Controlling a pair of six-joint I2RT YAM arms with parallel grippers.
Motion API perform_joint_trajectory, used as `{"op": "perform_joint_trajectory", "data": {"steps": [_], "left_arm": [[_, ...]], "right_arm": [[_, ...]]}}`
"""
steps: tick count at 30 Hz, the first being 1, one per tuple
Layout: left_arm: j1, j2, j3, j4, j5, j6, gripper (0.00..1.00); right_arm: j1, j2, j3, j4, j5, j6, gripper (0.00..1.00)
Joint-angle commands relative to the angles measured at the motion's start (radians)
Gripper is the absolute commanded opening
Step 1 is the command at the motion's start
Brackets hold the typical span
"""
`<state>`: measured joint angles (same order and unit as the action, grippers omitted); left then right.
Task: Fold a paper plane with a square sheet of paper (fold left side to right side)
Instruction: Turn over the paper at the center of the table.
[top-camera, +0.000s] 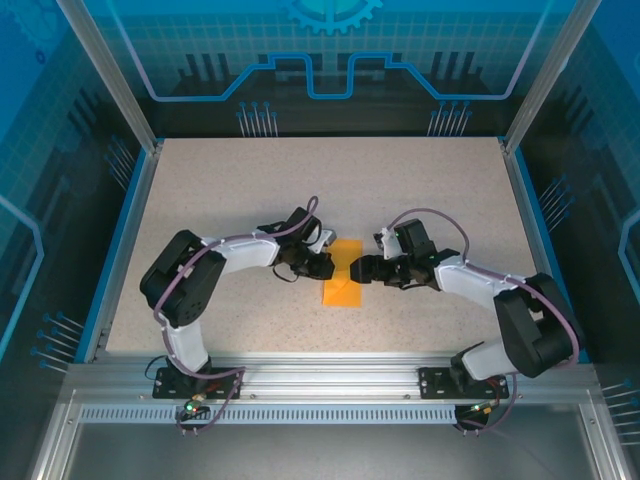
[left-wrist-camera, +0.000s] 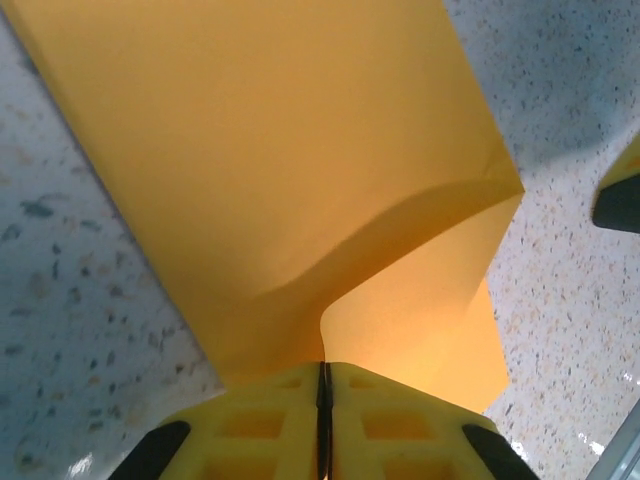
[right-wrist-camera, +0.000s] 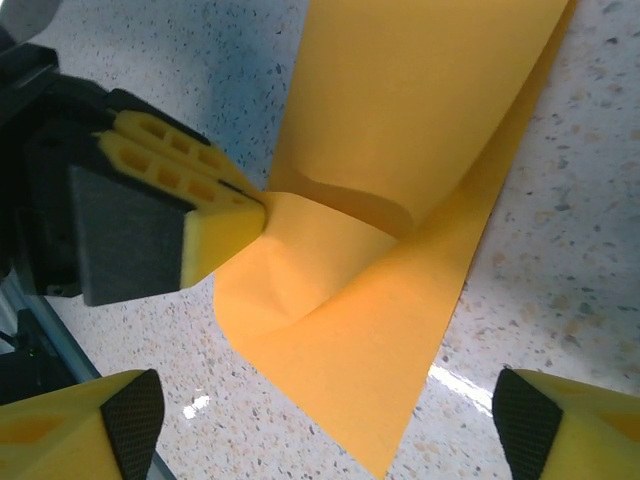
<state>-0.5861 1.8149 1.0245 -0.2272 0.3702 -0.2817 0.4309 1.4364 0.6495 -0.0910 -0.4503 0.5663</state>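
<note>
Left arm (top-camera: 240, 250), right arm (top-camera: 475, 280) — white shells, black joints, purplish cables (top-camera: 440, 212). Fingers (left-wrist-camera: 260, 425) yellow, ribbed with cut-outs — dark grey pads (right-wrist-camera: 125, 235).

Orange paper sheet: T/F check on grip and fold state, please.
1. The left jaws are pinched shut on an edge of the thin orange paper sheet. True.
2. The right jaws are also shut on the sheet. False: they stand wide open and hold nothing.
3. The sheet lies fully flat on the speckled tabletop. False: the pinched edge is lifted and curls over the rest of the sheet.
4. In the top view the sheet sits between the two arms' jaws. True.
</note>
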Motion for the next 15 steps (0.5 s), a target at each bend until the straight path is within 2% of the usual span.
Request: {"op": "perform_joint_trajectory", "data": {"steps": [1,9,15], "left_arm": [[0.004,-0.066,-0.030,0.027,-0.018,0.000,0.13],[0.003,-0.068,-0.031,0.026,-0.021,0.001,0.15],[0.004,-0.069,-0.026,0.021,-0.035,-0.002,0.21]], "right_arm": [[0.020,0.038,0.027,0.074,-0.062,0.053,0.84],[0.052,0.127,0.074,0.119,-0.078,0.088,0.75],[0.062,0.196,0.108,0.119,-0.076,0.102,0.61]]}}
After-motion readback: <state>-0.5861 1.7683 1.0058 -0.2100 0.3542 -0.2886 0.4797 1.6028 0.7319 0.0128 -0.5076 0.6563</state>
